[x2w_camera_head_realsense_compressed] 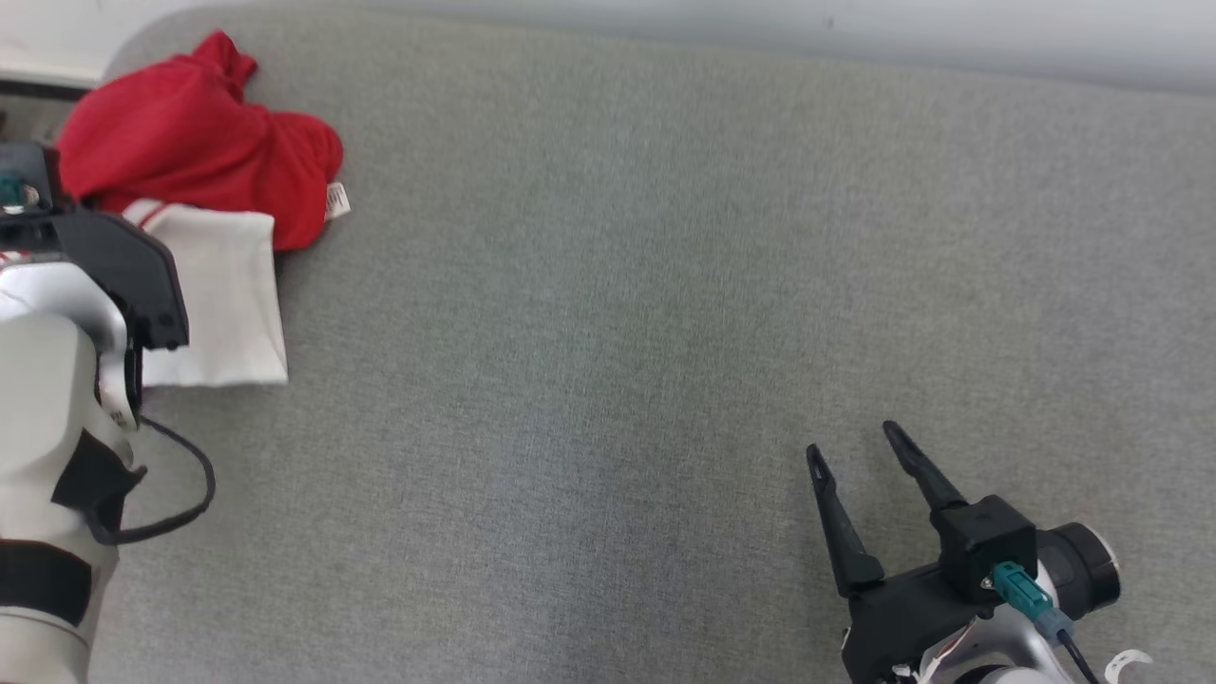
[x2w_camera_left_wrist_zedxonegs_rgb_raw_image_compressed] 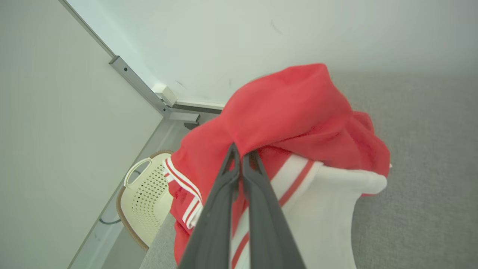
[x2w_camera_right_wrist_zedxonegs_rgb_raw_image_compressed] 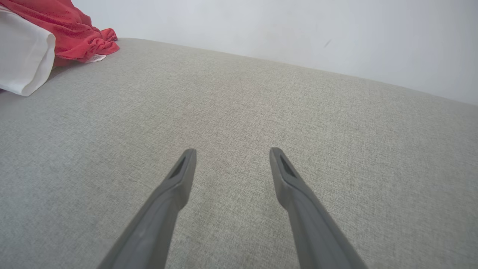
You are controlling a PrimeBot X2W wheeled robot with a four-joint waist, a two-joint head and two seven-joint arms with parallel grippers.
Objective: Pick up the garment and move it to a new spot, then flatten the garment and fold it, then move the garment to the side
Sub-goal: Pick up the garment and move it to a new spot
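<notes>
The garment (x2w_camera_head_realsense_compressed: 204,161) is a crumpled red and white piece with red stripes, lying at the far left corner of the grey fabric surface (x2w_camera_head_realsense_compressed: 665,332). In the left wrist view my left gripper (x2w_camera_left_wrist_zedxonegs_rgb_raw_image_compressed: 242,154) is shut, its two dark fingertips pinching a red fold of the garment (x2w_camera_left_wrist_zedxonegs_rgb_raw_image_compressed: 291,108). In the head view the left arm's pale forearm and dark wrist cover the garment's left side. My right gripper (x2w_camera_head_realsense_compressed: 855,446) stands open above the bare surface at the lower right, nothing between its fingers (x2w_camera_right_wrist_zedxonegs_rgb_raw_image_compressed: 179,179). The garment (x2w_camera_right_wrist_zedxonegs_rgb_raw_image_compressed: 44,33) lies far off to its upper left.
A cream perforated basket (x2w_camera_left_wrist_zedxonegs_rgb_raw_image_compressed: 147,198) stands on the floor beyond the surface's left corner, beside a wall with a metal rail (x2w_camera_left_wrist_zedxonegs_rgb_raw_image_compressed: 138,84). A pale wall (x2w_camera_head_realsense_compressed: 855,33) runs along the far edge of the surface. A black cable (x2w_camera_head_realsense_compressed: 185,494) loops off the left arm.
</notes>
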